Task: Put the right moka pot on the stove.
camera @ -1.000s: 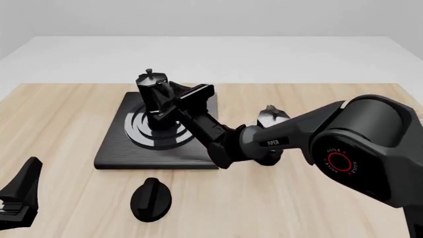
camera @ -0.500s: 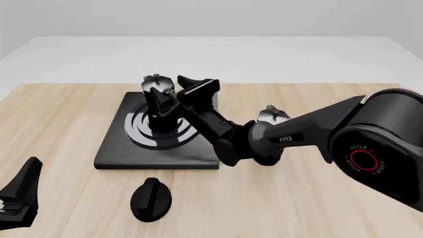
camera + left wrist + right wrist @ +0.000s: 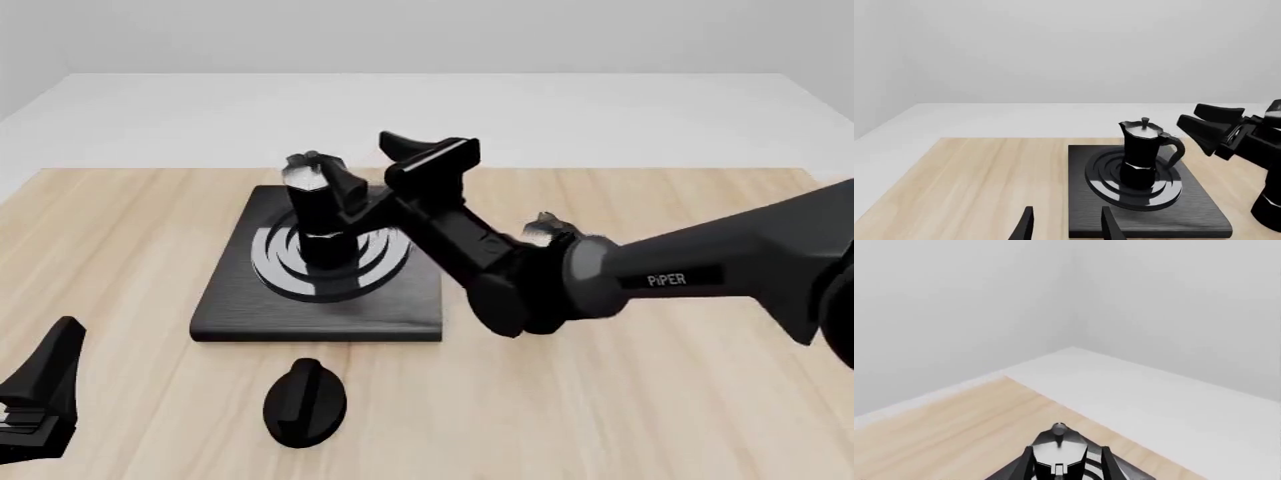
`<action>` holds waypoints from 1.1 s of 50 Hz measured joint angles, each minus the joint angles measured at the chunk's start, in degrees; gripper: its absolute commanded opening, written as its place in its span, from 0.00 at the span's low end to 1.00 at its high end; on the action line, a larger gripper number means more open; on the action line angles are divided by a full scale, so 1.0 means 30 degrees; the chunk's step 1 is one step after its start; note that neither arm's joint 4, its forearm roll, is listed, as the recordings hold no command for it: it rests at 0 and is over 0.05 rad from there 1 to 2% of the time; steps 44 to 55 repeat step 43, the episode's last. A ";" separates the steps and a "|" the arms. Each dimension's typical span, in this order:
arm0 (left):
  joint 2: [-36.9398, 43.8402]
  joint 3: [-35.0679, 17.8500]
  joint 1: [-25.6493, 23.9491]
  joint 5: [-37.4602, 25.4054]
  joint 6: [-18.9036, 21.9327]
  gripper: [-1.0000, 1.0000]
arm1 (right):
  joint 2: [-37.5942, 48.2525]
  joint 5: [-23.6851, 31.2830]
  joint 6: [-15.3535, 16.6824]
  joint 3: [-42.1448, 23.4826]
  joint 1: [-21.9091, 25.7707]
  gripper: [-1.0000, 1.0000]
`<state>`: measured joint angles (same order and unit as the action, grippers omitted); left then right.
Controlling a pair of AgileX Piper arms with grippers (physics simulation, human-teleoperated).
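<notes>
The left moka pot stands upright on the burner rings of the black stove, with nothing holding it. It also shows in the left wrist view and, from above, in the right wrist view. My right gripper is open and empty. It hangs a little above and to the right of the pot and does not touch it. The second moka pot stands on the table right of the stove, mostly hidden behind my right arm. My left gripper is open and empty at the near left table edge.
A separate black round knob lies on the wooden table in front of the stove. My right arm stretches from the right across the table to the stove's right side. A white floor lies beyond the table's far edge.
My right gripper has let go of the pot on the stove and has risen up and to the right, away from it. The pot stays upright. The left arm has not moved.
</notes>
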<state>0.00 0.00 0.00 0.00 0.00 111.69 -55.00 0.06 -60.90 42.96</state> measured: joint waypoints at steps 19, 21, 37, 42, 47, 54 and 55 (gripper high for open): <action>0.0000 0.0000 0.0000 0.0000 0.0000 1.00 | -0.3000 -0.0280 0.0114 0.2788 0.0072 1.00; 0.0000 0.0000 0.0000 0.0000 0.0000 1.00 | -0.3325 -0.0291 0.0130 0.3075 0.0079 1.00; 0.0000 0.0000 0.0000 0.0000 0.0000 1.00 | -0.6407 0.0320 0.0378 0.5513 0.0322 1.00; 0.0000 0.0000 0.0000 0.0000 0.0000 1.00 | -0.7381 0.0400 0.0426 0.6453 0.0404 1.00; 0.0000 0.0000 0.0000 0.0000 0.0000 1.00 | -0.7545 0.0398 0.0436 0.6634 0.0411 1.00; 0.0000 0.0000 0.0000 0.0000 0.0000 1.00 | -0.7545 0.0398 0.0436 0.6634 0.0411 1.00; 0.0000 0.0000 0.0000 0.0000 0.0000 1.00 | -0.7545 0.0398 0.0436 0.6634 0.0411 1.00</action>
